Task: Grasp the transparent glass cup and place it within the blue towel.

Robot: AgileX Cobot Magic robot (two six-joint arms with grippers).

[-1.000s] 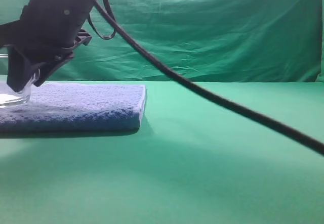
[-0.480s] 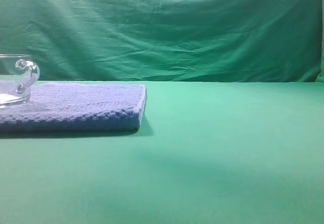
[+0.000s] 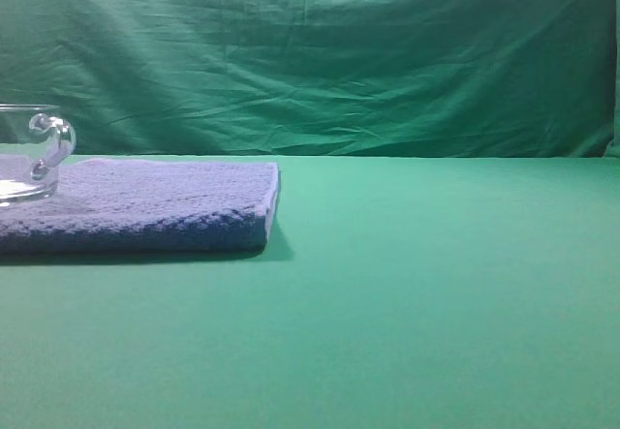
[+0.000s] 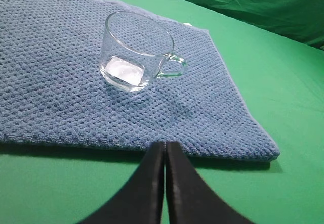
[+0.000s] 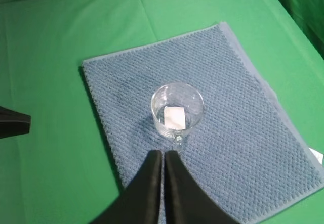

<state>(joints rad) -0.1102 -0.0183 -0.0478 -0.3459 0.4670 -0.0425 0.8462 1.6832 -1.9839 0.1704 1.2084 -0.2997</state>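
since a second ago the dark arm has gone from the high view, and the transparent glass cup (image 5: 176, 111) stands upright alone on the blue towel (image 5: 243, 148), both grippers (image 4: 164, 148) (image 5: 163, 155) closed and empty, so the task looks done.

The blue towel (image 3: 145, 201) lies flat on the green tabletop (image 3: 407, 293), at the left part of the view. Its right end shows a folded edge with a pale border. The transparent glass cup (image 3: 29, 158) stands upright on the towel, at the towel's far left, and the picture's edge cuts it. Its loop handle points toward the right, over the towel. A creased green cloth backdrop (image 3: 368, 61) hangs behind the towel.
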